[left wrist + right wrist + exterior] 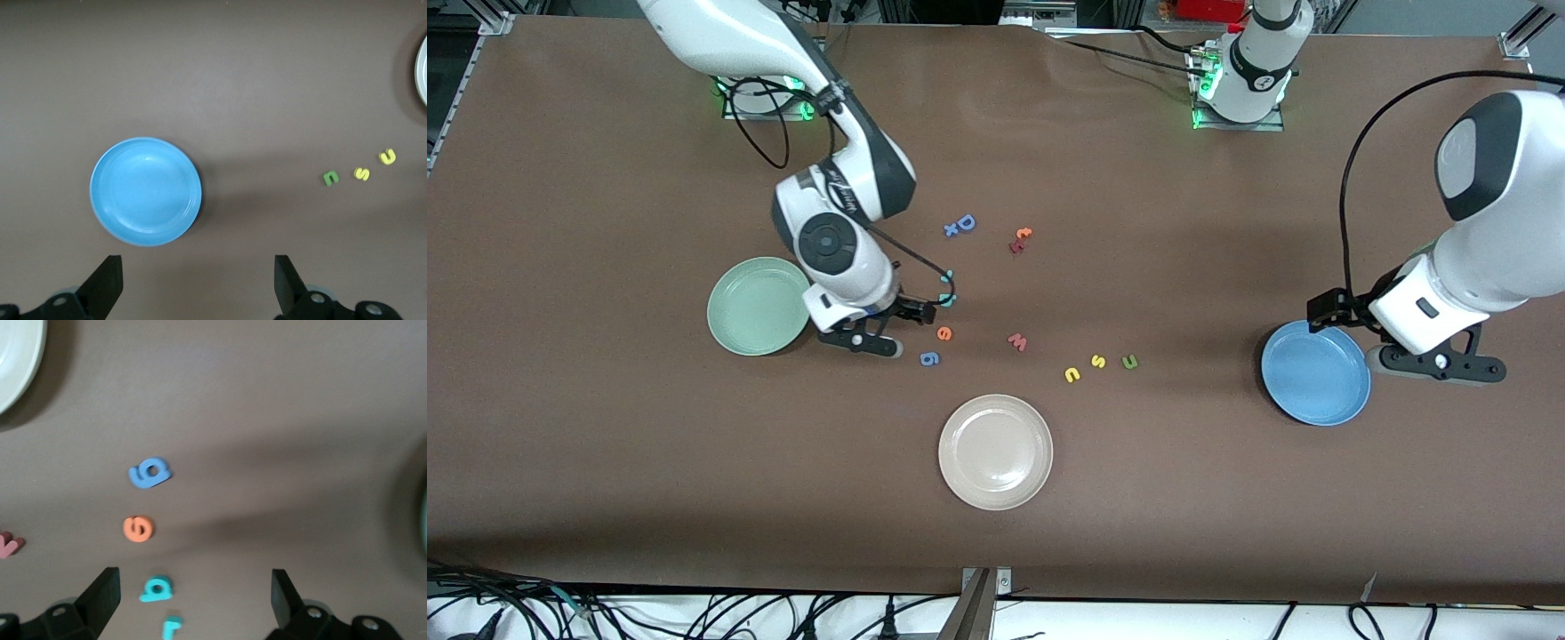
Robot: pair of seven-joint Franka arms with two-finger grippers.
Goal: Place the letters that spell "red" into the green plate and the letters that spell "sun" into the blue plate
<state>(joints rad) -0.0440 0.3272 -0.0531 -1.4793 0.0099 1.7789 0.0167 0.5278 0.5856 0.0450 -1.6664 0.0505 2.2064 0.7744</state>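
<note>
The right tool [911, 324] hangs released, fingers spread wide and grasping nothing, low over the counter [605, 489] between the green plate [758, 305] and a short column of letters. That column holds the teal "r" [171, 627], the teal "d" [157, 589], the orange "e" [943, 333] and, nearest the front camera, a blue "g" [929, 358]. All lie on the bare counter beside the green plate, which is empty. The left tool [197, 283] hangs released, grasping nothing, over the counter just beside the blue plate [1316, 373], also empty, near the left arm's end. The yellow "u" [1072, 374], yellow "s" [1098, 362] and green "n" [1129, 361] lie in a row between the cream plate [995, 452] and the blue plate. A red "w" [1016, 341] lies near the row.
</note>
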